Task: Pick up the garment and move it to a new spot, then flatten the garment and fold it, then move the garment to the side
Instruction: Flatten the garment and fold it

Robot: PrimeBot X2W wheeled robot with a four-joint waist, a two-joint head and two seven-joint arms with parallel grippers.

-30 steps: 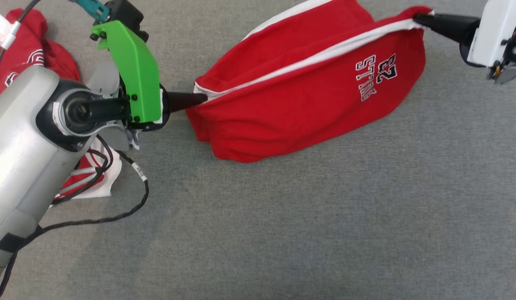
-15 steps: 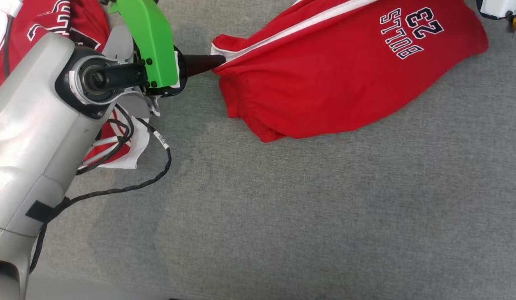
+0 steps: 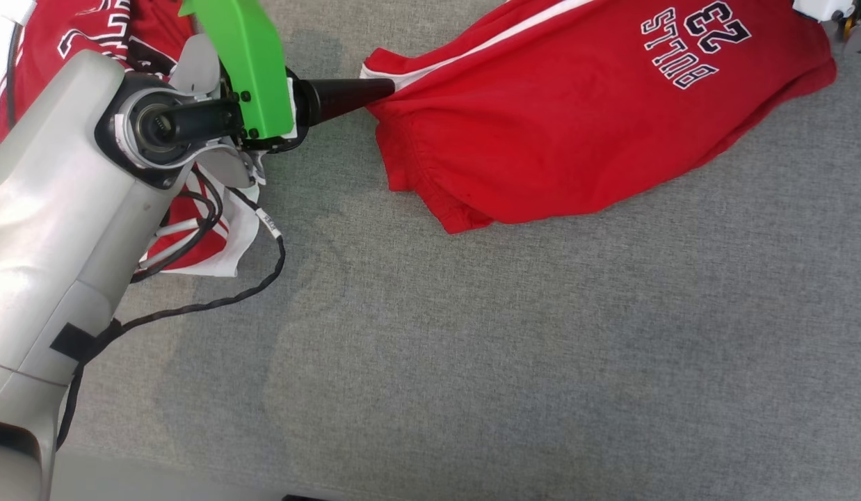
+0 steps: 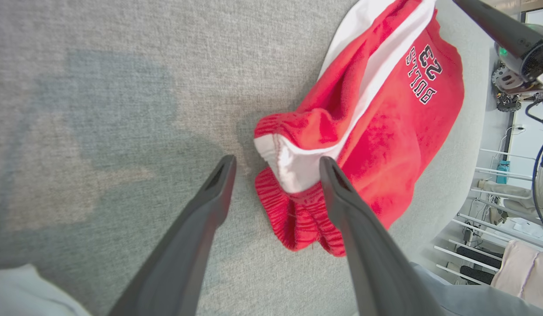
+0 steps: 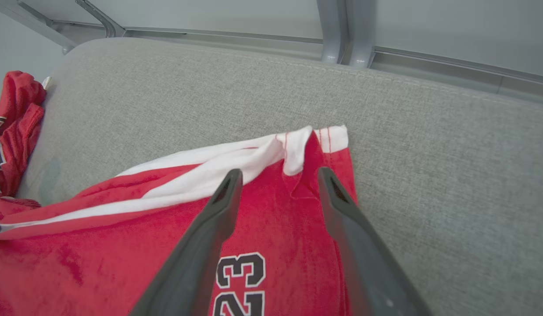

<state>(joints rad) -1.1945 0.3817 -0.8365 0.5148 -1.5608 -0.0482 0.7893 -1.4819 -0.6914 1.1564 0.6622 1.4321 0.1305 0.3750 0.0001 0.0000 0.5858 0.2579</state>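
Note:
The garment point(image 3: 576, 132) is a pair of red shorts with a white side stripe and "BULLS 23" print, lying bunched on the grey padded surface at the upper right of the head view. My left gripper point(image 4: 276, 161) stands open, and the white-and-red waistband corner point(image 4: 293, 166) lies loose just past its tips. In the head view its dark fingers point(image 3: 354, 94) point right at that corner. My right gripper point(image 5: 279, 172) is open too, hovering over the far corner of the shorts point(image 5: 328, 140) with nothing pinched. Its white housing point(image 3: 823, 8) peeks in at the top right.
More red garments point(image 3: 76, 35) are piled at the far left, partly under my left arm, and show in the right wrist view as a red heap point(image 5: 12, 127). A black cable point(image 3: 215, 303) trails beside the arm. The padded surface's front edge point(image 3: 194, 480) runs along the bottom.
Both grippers went from shut on the garment's ends to open, and the shorts now lie loose on the surface. The head camera shifted earlier, moving the whole picture.

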